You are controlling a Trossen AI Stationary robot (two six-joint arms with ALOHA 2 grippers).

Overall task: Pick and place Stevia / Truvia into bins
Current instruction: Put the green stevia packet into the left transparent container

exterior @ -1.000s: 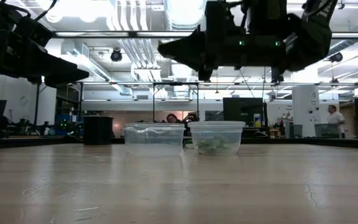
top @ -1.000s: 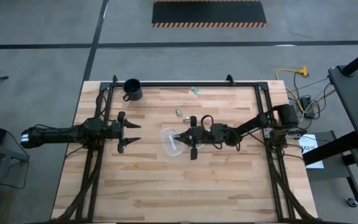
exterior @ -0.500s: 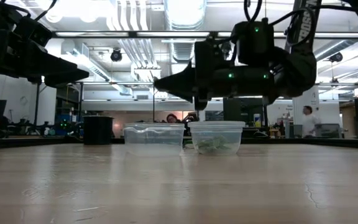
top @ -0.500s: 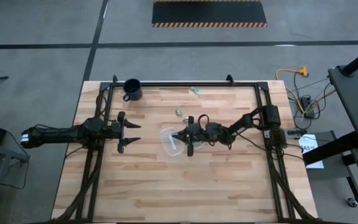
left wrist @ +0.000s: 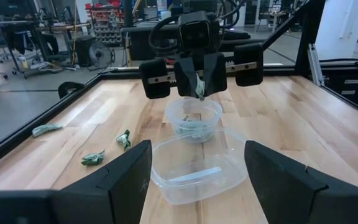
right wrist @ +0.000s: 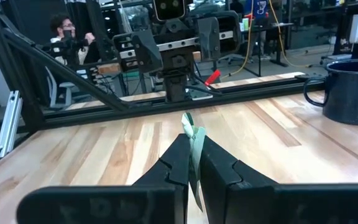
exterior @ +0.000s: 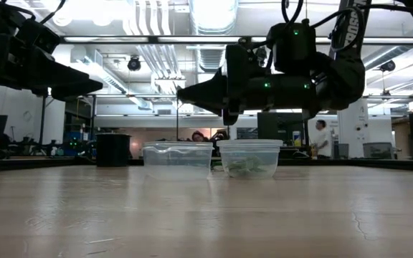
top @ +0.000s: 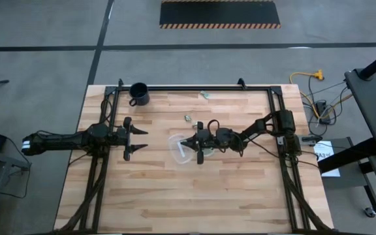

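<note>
Right gripper holds a sweetener packet above the two clear plastic bins.

The right gripper point(left wrist: 199, 79), its fingers pinched on a pale green-and-white paper packet point(right wrist: 193, 138), hangs over the wider clear plastic tub, next to the small round clear plastic cup point(left wrist: 194, 118), which already contains several greenish packets point(exterior: 247, 168). Just beside that cup, nearer the left arm, sits that wider clear plastic tub point(left wrist: 194, 168) with one flat pale strip lying in it. Three crumpled green packets point(left wrist: 124, 139) lie loose on the wooden table point(top: 234, 189). A black mug point(top: 139, 93) stands near a far corner. The left gripper point(top: 138, 139) waits well apart, jaws spread and holding nothing.
</note>
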